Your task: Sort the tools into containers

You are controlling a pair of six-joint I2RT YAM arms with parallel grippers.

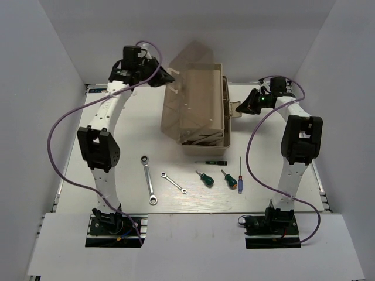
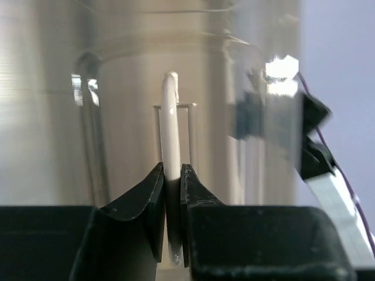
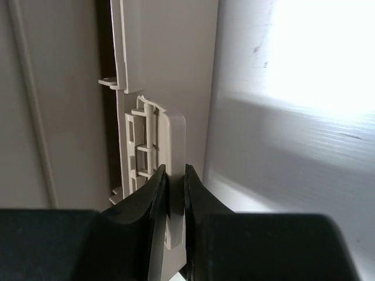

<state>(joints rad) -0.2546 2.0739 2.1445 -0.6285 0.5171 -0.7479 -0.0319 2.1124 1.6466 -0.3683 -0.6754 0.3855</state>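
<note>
I am stretching my left arm far forward, my left tool (image 2: 171,175) pinching the pale handle (image 2: 170,111) of the raised lid (image 1: 188,61). My right arm is bending inward, my right tool (image 3: 174,175) clamping the latch (image 3: 171,134) on the toolbox (image 1: 205,117), which is sitting between both tools. Wrenches (image 1: 149,179) and screwdrivers (image 1: 205,178) are lying on the desk (image 1: 132,187) behind them, nearer my bases.

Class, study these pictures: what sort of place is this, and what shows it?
Probably a robotics lab cell: the left arm and right arm bolted to a table, white panels boxing it in, and a toolbox with tools laid out beside it.
</note>
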